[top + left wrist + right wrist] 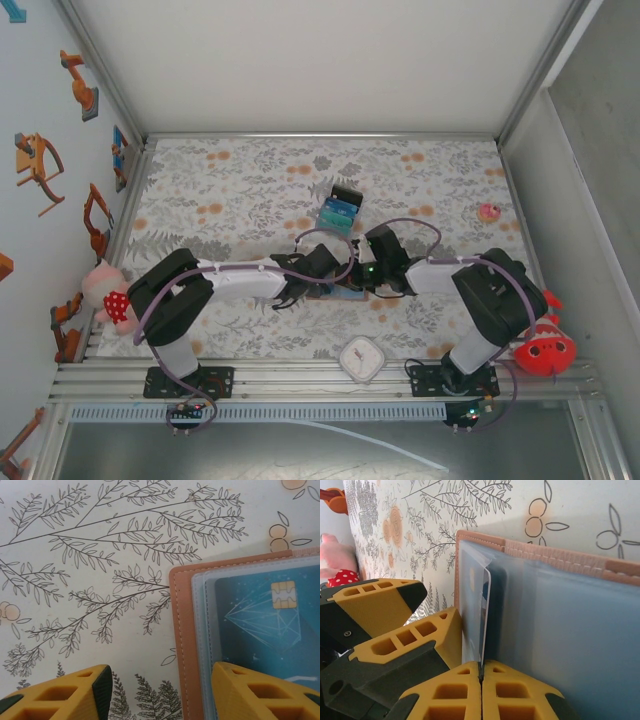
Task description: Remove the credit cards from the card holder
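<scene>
Pinching credit card (485, 615) by its edge in clenched right pincer (480, 672), card partly inside card holder (181, 630) lying open on tabletop (100, 580). Left pincer (162, 677) released, astride holder's edge. Risks: shallow pinch slipping off slick plastic; sleeve friction dragging holder along with card.

Grey leafy branches and orange blossoms are printed on the cream tablecloth (100, 555). The card holder (180, 630) is coloured terracotta outside, with pale stitching, and pale blue inside. The teal credit card (250, 625) is marked with thin white faceted lines and a gold chip.
</scene>
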Tool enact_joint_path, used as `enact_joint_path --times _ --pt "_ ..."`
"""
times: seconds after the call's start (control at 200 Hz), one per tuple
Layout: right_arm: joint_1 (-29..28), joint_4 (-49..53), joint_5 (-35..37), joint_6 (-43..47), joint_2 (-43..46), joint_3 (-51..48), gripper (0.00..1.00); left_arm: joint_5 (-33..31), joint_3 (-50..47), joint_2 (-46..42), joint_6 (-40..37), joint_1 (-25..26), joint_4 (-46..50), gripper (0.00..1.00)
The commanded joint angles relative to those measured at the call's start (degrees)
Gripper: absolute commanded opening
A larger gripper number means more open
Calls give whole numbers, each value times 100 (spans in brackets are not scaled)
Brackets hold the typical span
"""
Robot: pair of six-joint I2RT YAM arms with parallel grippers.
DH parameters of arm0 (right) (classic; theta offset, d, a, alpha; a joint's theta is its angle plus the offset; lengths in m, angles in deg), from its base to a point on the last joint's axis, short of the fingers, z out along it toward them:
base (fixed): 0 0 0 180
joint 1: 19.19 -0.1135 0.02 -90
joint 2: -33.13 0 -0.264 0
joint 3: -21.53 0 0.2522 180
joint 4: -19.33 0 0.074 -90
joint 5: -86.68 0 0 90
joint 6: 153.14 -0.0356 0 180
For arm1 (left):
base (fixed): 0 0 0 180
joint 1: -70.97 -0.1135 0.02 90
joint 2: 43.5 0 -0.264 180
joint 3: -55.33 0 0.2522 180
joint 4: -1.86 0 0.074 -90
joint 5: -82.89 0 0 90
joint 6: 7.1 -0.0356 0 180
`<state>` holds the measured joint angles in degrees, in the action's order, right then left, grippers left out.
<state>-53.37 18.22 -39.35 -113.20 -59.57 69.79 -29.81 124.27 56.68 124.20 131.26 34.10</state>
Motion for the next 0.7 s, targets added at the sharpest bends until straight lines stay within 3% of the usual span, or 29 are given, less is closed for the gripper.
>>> enact_joint_path --times 0.0,0.691 --pt "101 523 227 273 205 16 3 222 -60 268 55 18 343 55" --pt "342 2578 897 1236 952 460 2 214 -10 -60 21 -36 304 54"
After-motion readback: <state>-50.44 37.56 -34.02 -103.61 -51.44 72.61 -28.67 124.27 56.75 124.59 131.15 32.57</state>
